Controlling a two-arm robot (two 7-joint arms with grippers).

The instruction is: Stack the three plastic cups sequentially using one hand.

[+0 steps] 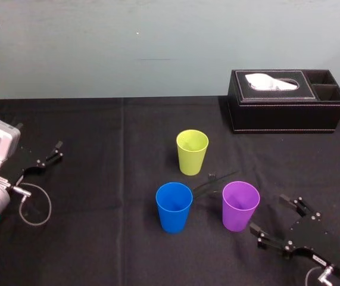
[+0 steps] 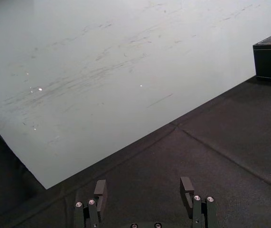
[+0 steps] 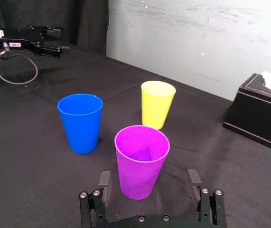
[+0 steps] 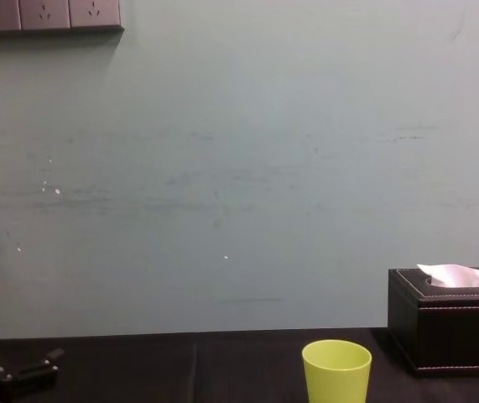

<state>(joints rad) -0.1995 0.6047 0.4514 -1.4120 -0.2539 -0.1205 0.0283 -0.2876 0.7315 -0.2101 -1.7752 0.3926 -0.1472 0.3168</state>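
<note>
Cups stand upright and separate on the black tablecloth, mouths up, none nested in another. The yellow-green cup is farthest from the robot, near the middle of the table. The blue cup stands nearer and a little to its left, and the purple cup stands level with the blue one, on its right. The three form a loose triangle with clear gaps between them.

The right gripper sits low over the cloth just beside the purple cup, on its near right side. Its fingers are spread wide and hold nothing. In the right wrist view the purple cup stands directly ahead of the gap between them, with no finger touching it.

The left gripper rests at the far left of the table, well apart from the cups, its fingers also spread and empty.

A black tissue box sits at the back right against the pale wall.
</note>
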